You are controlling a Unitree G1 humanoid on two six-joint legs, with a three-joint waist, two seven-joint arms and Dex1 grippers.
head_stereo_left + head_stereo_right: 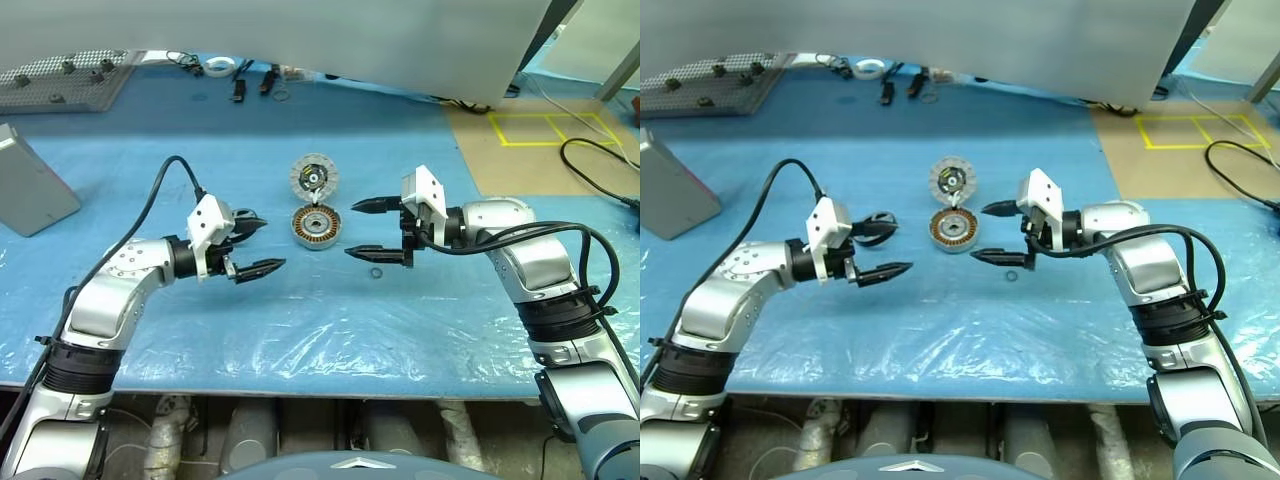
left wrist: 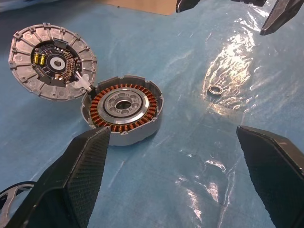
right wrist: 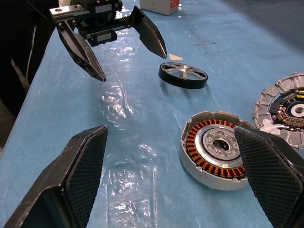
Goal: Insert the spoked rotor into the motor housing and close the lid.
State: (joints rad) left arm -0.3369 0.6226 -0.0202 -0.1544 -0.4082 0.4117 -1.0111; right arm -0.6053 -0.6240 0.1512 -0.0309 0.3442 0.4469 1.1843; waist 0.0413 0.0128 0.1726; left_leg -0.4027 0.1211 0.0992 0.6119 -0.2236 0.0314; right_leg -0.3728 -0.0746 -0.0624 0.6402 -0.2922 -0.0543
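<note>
The motor housing (image 1: 317,227) lies flat mid-table, its copper windings showing. The lid (image 1: 313,178) stands tilted up at the housing's far edge, its ribbed face and black centre toward me. The spoked rotor (image 3: 183,75) lies flat on the blue sheet to the left of the housing, just behind my left gripper (image 1: 268,245). That gripper is open and empty, pointing toward the housing from the left. My right gripper (image 1: 352,230) is also open and empty, hovering close to the housing's right side. Both hang above the table, touching nothing.
A small bearing ring (image 1: 376,273) lies on the sheet under the right gripper. A grey rectangular box (image 1: 30,185) sits at far left. A perforated plate (image 1: 60,75) and small tools (image 1: 240,75) lie along the back. Cables (image 1: 590,160) trail at the right.
</note>
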